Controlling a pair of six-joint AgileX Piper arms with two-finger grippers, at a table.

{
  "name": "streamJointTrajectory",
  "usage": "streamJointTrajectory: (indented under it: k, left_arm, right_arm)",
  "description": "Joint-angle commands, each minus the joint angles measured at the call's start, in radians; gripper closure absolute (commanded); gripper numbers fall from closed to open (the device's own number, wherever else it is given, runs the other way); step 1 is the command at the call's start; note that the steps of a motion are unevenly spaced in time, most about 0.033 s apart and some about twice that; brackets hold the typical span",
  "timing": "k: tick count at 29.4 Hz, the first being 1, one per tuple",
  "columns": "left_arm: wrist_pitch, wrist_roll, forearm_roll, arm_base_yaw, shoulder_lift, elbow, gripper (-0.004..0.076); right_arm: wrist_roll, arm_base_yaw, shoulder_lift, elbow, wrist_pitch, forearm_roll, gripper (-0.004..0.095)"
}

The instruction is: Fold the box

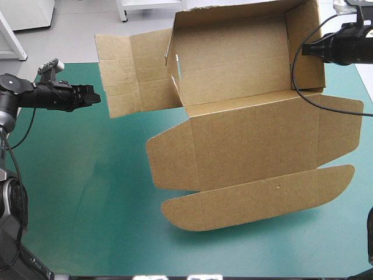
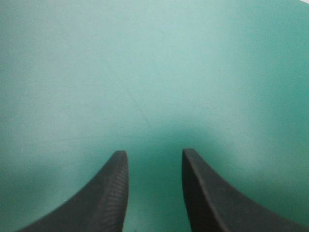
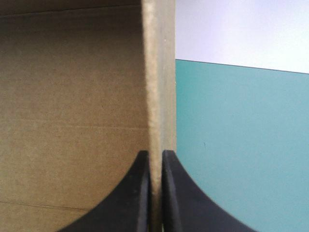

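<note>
Teal-green bench (image 1: 87, 192) carries a brown cardboard box (image 1: 250, 140); right hand (image 3: 155, 153) pinches its right wall (image 1: 306, 46), left hand (image 2: 154, 152) open near its unheld left flap (image 1: 134, 70), which may sag.

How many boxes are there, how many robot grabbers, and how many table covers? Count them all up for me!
Boxes: 1, the brown box
Grippers: 2, the left gripper, open over the cover, and the right gripper, shut on the box's wall
Table covers: 1, the teal-green table cover
Total: 4
</note>
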State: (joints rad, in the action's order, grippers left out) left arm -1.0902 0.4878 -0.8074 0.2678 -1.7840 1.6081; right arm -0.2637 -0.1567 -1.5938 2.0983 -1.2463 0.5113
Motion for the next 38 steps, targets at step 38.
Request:
streamJointTrajectory:
  k: [38]
  left_arm:
    - [-0.203, 0.131, -0.616, -0.251, 0.078, 0.025, 0.0732]
  right_arm:
    - [0.000, 0.066, -0.094, 0.034, 0.063, 0.037, 0.0923]
